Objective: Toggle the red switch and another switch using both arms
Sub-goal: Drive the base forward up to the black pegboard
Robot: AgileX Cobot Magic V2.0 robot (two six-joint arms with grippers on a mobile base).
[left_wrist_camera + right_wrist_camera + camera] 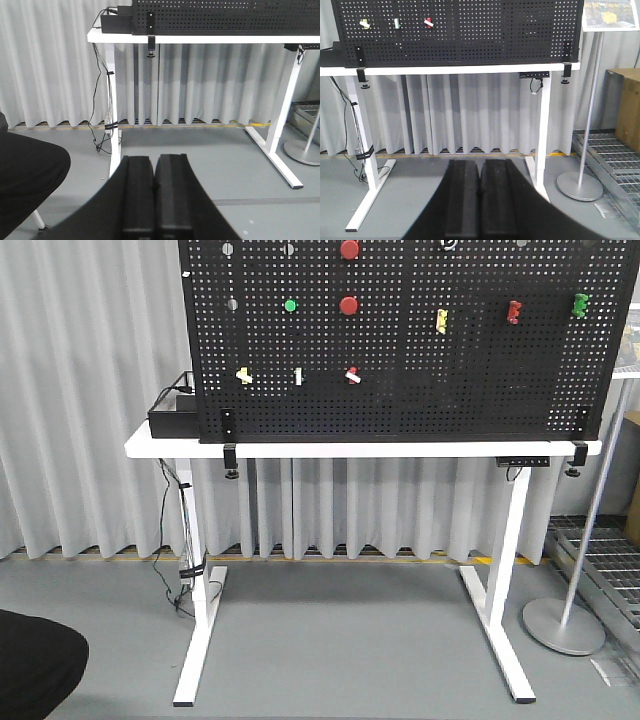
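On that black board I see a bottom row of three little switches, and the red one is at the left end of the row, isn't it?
No. The red switch is at the right end of that row, not the left. The yellow switch holds the left end, and the middle switch sits between them. The exterior front-facing view shows this.

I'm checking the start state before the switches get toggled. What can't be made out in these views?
Red switch: too small in front and right wrist views to read its lever position.
Pegboard: left wrist view shows only its bottom strip; the top edge cuts off every switch.
Top red button: clipped by the front view's upper edge.
Left tool and right tool: shut fingers show, arms behind are out of frame.
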